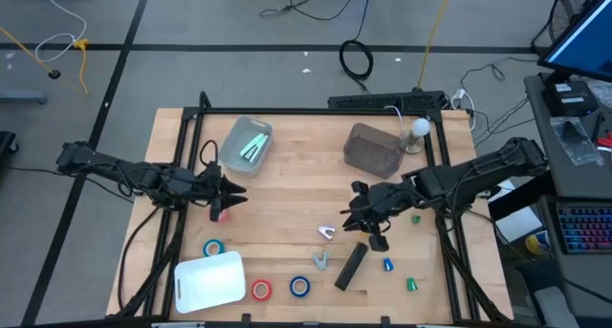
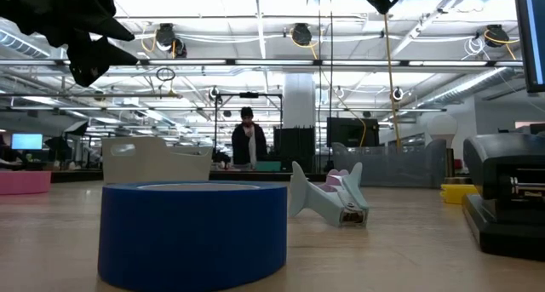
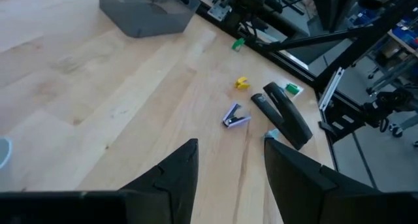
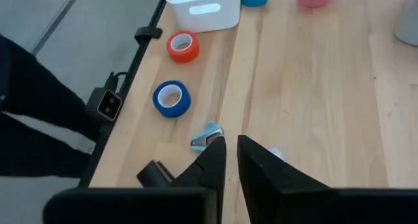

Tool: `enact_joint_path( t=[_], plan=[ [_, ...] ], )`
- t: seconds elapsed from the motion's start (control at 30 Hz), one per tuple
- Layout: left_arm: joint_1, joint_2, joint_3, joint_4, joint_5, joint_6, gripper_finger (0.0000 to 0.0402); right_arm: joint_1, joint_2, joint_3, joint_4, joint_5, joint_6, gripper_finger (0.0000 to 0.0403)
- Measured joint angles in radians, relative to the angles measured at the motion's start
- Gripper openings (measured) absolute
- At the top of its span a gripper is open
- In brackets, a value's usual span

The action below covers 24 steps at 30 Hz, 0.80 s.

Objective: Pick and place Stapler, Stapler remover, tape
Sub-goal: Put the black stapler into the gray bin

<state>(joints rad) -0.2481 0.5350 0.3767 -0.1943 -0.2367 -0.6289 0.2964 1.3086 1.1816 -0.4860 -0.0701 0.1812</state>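
Blue tape [image 2: 194, 232] stands closest in the low view, on the bench [image 1: 287, 189] near its front edge. Beside it lie a red roll [image 1: 261, 290], the grey stapler remover [image 1: 319, 261] and the black stapler [image 1: 350, 265]. Another blue roll [image 1: 212, 247] sits behind the white bin [image 1: 208, 280]. Above the stapler hangs the right hand [image 1: 356, 211], fingers only slightly parted, grasping nothing. Over the pink roll [image 1: 221, 214] is the left hand [image 1: 232, 189], fingers apart, empty.
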Motion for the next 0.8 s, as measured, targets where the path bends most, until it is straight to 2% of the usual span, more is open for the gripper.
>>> enact_joint_path(
  t=[0.37, 0.8],
  plan=[
    [0.0, 0.0, 0.0, -0.013, 0.0, -0.001, 0.0175, -0.001, 0.005, 0.0, -0.008, -0.012, -0.116, 0.0077],
    [0.0, 0.0, 0.0, -0.013, 0.0, 0.004, 0.0175, -0.007, 0.121, -0.001, -0.014, -0.013, -0.179, 0.0105]
  ],
)
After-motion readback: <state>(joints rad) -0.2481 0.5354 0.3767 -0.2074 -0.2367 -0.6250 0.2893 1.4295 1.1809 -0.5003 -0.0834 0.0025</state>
